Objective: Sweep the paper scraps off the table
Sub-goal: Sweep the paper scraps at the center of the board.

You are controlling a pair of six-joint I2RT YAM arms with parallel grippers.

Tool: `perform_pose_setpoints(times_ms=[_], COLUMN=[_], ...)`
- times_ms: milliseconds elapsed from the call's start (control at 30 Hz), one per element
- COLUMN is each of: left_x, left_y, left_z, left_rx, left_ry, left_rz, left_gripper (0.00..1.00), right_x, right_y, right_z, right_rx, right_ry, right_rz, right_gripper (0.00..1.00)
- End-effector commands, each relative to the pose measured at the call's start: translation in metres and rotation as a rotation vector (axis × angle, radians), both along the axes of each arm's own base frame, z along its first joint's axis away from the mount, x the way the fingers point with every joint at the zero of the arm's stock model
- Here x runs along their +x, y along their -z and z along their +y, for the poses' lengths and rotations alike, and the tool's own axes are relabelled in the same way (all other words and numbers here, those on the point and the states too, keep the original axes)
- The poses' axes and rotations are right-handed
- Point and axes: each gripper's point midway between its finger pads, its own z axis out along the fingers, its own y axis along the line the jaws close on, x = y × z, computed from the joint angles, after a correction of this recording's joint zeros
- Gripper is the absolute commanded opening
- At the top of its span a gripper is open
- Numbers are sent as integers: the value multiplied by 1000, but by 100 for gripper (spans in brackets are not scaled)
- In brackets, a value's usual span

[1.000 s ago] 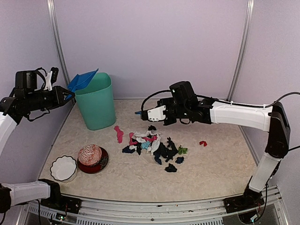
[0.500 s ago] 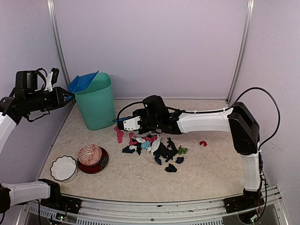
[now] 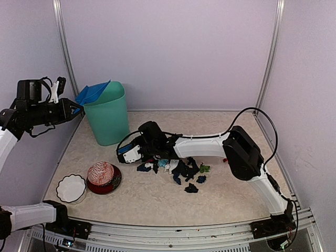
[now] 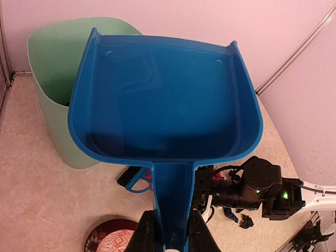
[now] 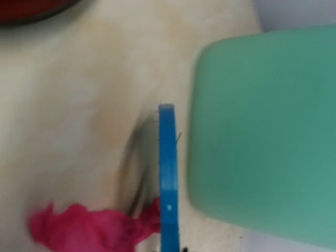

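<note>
The paper scraps (image 3: pixel 182 169) lie heaped mid-table, mostly black with teal, white and green bits. My right gripper (image 3: pixel 138 151) reaches left past the heap, shut on the small blue hand brush (image 3: pixel 125 150). Its bristles sit low by the foot of the green bin (image 3: pixel 107 116). In the right wrist view the brush's blue back (image 5: pixel 168 173) runs past a pink scrap (image 5: pixel 79 228) on the table (image 5: pixel 68 105). My left gripper (image 4: pixel 168 223) is shut on the handle of the blue dustpan (image 4: pixel 165 100), held tilted over the bin (image 4: pixel 50 100).
A red patterned bowl (image 3: pixel 104 176) and a white bowl (image 3: pixel 71 188) stand at the front left of the table (image 3: pixel 226 202). The bin stands at the back left by the wall. My right arm's elbow (image 3: pixel 240 151) hangs over the right side.
My right arm has swung left with the brush, from behind the heap to the foot of the bin. The left arm and dustpan have stayed put.
</note>
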Motion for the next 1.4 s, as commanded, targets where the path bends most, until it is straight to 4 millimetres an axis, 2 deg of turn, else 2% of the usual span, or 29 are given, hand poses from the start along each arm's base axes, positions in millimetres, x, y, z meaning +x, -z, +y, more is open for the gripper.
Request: perform_pose_setpoints(times_ms=[0,233,433,533,800,867,933,1100,1200,1367], left_x=[-5,-4,-1,0,0,0,-1,-3,-4,-5], left_y=[-12,-14,-15,-16,-14,-15,-16,-23,-25,-28], left_z=[-1,-5,-14,-20,-55,-63,-72,-89,-97,-99], left_rx=[12,9,-1,-7,-2,2,9,-6,-1,7], left_ry=[11,16,27,30,84,88,98,97,97,84], left_rz=[-35,-35,-35,-33,-26,-28,-36,-57,-76,-116], left_gripper=[0,0,0,0,0,0,0,0,0,0], right_x=[-11,-34,-48,-60,-89,-92,-95,-91,-94,-102], right_y=[28,43,52,41,23,13,-8,-83,-117,-151], right_z=[-18,-67,-126,-150,-209,-222,-228,-241,-246,-252], right_rx=[-141,-255,-335,-318,-274,-246,-172,75,228,455], right_ry=[-33,0,70,91,178,219,243,331,377,427], right_rz=[9,114,192,225,262,246,228,151,189,299], right_gripper=[0,0,0,0,0,0,0,0,0,0])
